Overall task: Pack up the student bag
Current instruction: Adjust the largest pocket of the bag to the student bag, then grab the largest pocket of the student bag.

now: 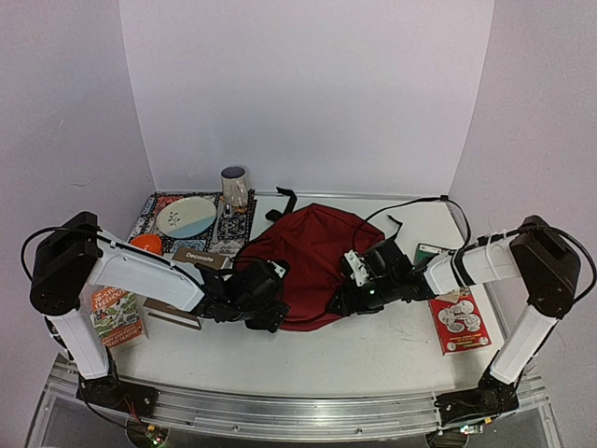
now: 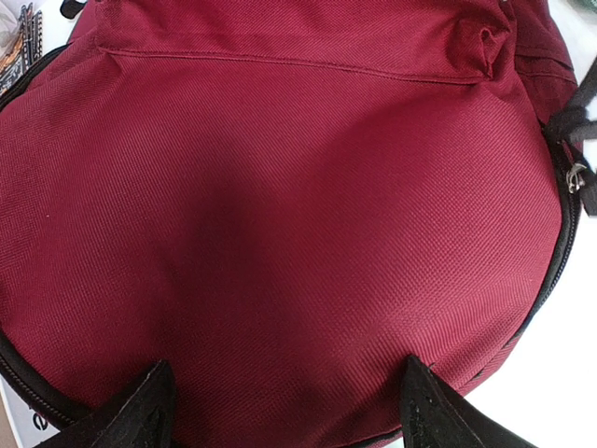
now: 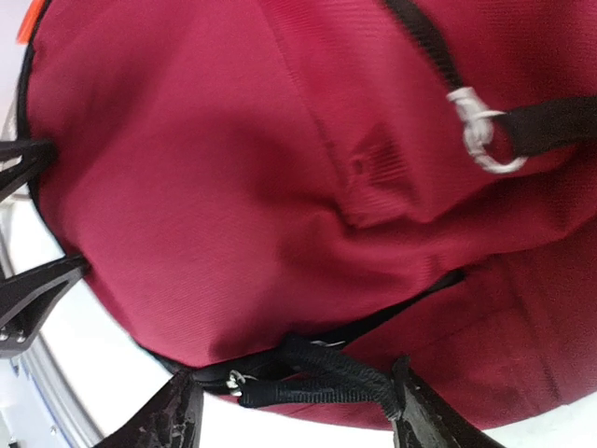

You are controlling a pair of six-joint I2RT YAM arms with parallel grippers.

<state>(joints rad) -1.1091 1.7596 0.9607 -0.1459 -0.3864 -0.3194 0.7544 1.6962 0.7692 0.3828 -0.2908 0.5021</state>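
Observation:
The student bag (image 1: 312,257), dark red with black zips, lies flat in the middle of the table. My left gripper (image 1: 269,301) is at its near left edge. In the left wrist view the bag (image 2: 280,187) fills the frame, and the left gripper (image 2: 284,415) is wide open with its tips over the fabric. My right gripper (image 1: 350,297) is at the bag's near right edge. In the right wrist view it (image 3: 294,415) is open, with the black zip pull cords (image 3: 322,378) lying between its fingers, not pinched. A second zip pull (image 3: 480,140) shows higher up.
At the back left, a patterned mat (image 1: 154,207) holds a plate (image 1: 187,217) and a mug (image 1: 234,187). An orange object (image 1: 145,243) and a brown box (image 1: 201,255) lie near it. A book (image 1: 117,315) lies far left, and a red booklet (image 1: 457,319) lies right.

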